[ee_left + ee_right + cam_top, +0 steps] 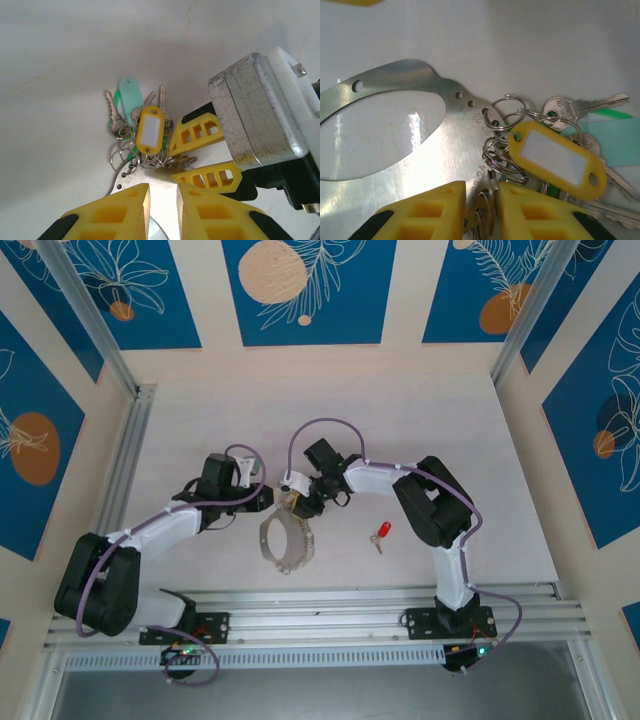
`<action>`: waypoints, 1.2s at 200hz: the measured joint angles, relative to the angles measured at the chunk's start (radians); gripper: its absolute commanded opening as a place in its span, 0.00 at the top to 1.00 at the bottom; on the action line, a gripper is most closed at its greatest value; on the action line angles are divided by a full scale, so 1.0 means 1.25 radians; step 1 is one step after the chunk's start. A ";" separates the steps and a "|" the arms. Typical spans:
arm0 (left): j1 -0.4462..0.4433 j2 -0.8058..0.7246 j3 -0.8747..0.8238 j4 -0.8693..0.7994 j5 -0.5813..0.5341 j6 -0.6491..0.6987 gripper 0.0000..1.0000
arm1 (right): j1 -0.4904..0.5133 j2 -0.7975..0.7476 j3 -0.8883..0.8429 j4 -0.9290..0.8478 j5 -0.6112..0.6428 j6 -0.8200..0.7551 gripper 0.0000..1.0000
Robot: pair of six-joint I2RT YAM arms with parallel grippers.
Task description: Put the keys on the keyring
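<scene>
Your left fingers (115, 215) hover part open above the keyring (457, 137) band, your right fingers (430, 210) sit narrow around its small rings (507, 107), grip unsure, so steady it before fetching the red key (380, 532) lying apart on the worktop (450, 440).

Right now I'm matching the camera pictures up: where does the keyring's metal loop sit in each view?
Top external: keyring just left of centre.
Left wrist: keyring at bottom edge, left of centre.
Right wrist: keyring across the left half.
Shared landmark: yellow tag beside it, mid-frame in left wrist, lower right in right wrist.
</scene>
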 measured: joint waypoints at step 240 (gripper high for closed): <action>0.009 -0.001 -0.005 0.013 0.006 0.000 0.77 | 0.004 0.005 0.014 -0.026 0.000 0.007 0.77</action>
